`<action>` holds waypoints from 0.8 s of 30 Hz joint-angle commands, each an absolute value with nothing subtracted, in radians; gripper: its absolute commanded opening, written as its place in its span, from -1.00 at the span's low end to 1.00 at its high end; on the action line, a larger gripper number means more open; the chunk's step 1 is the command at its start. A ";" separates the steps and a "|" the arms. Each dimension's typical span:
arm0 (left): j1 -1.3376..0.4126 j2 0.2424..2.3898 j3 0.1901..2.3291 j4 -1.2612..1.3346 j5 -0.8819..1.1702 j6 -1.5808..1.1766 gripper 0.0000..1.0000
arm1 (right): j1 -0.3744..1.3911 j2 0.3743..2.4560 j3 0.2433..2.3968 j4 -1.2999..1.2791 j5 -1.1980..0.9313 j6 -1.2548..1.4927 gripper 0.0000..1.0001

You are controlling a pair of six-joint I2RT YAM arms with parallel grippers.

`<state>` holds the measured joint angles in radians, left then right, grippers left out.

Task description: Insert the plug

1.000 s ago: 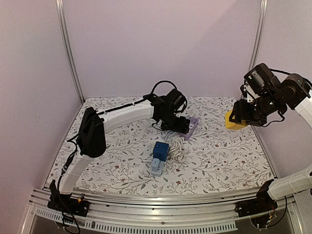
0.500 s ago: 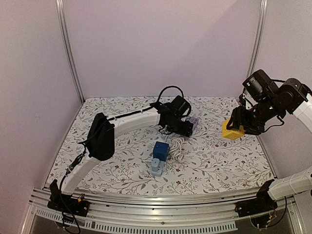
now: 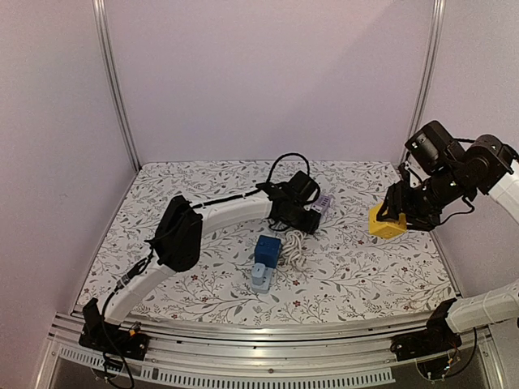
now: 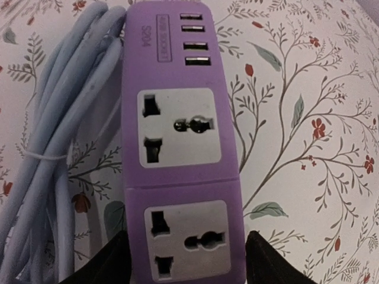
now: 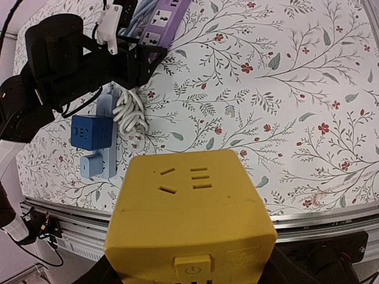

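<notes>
Top external view: the left gripper [image 3: 306,217] sat mid-table over the near end of the purple strip [image 3: 322,203], whose long axis ran from 7 to 1 o'clock. In the left wrist view its fingers [image 4: 109,263] lay against both long sides of that end, apparently clamping it, sockets facing up. At 7 o'clock from that gripper stood a blue cube [image 3: 267,250], with a coiled white cord [image 3: 297,245] just at the cube's 3 o'clock. The cord's plug [image 5: 140,139] lay at the coil's near side. Far off at 3 o'clock, the right gripper [image 3: 392,217] held a yellow cube [image 3: 384,225] above the table [image 3: 203,186]. The left arm looked much nearer the plug.
</notes>
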<state>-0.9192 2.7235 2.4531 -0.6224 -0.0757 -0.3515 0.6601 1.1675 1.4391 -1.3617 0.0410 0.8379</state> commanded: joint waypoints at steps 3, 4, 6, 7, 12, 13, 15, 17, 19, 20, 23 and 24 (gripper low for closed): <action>-0.930 2.778 2.510 -0.584 -0.087 -0.332 0.08 | 0.659 1.131 1.410 -1.461 0.020 0.865 -1.00; -0.930 2.783 2.512 -0.581 -0.086 -0.332 0.00 | 0.658 1.130 1.410 -1.462 0.020 0.865 -1.00; -0.930 2.787 2.517 -0.576 -0.080 -0.331 -0.18 | 0.658 1.127 1.411 -1.464 0.021 0.865 -1.00; -0.928 2.786 2.520 -0.574 -0.075 -0.331 -0.29 | 0.658 1.125 1.411 -1.464 0.024 0.866 -1.00; -0.930 2.730 2.515 -0.550 -0.042 -0.331 -0.79 | 0.658 1.112 1.413 -1.466 0.040 0.871 -1.00; -0.931 2.713 2.514 -0.546 -0.032 -0.330 -0.85 | 0.659 1.110 1.413 -1.464 0.042 0.871 -1.00; -0.931 2.676 2.508 -0.543 -0.012 -0.334 -0.94 | 0.659 1.108 1.414 -1.459 0.047 0.871 -1.00; -0.931 2.631 2.490 -0.543 -0.008 -0.341 -1.00 | 0.658 1.108 1.417 -1.452 0.052 0.867 -1.00; -0.930 2.582 2.460 -0.543 0.016 -0.351 -1.00 | 0.659 1.110 1.421 -1.443 0.056 0.861 -1.00; -0.930 2.557 2.443 -0.543 0.024 -0.359 -1.00 | 0.659 1.111 1.422 -1.437 0.058 0.858 -1.00; -0.930 2.479 2.394 -0.543 0.052 -0.387 -1.00 | 0.658 1.113 1.424 -1.420 0.067 0.850 -1.00; -0.930 2.453 2.383 -0.545 0.059 -0.395 -1.00 | 0.658 1.114 1.425 -1.414 0.070 0.848 -1.00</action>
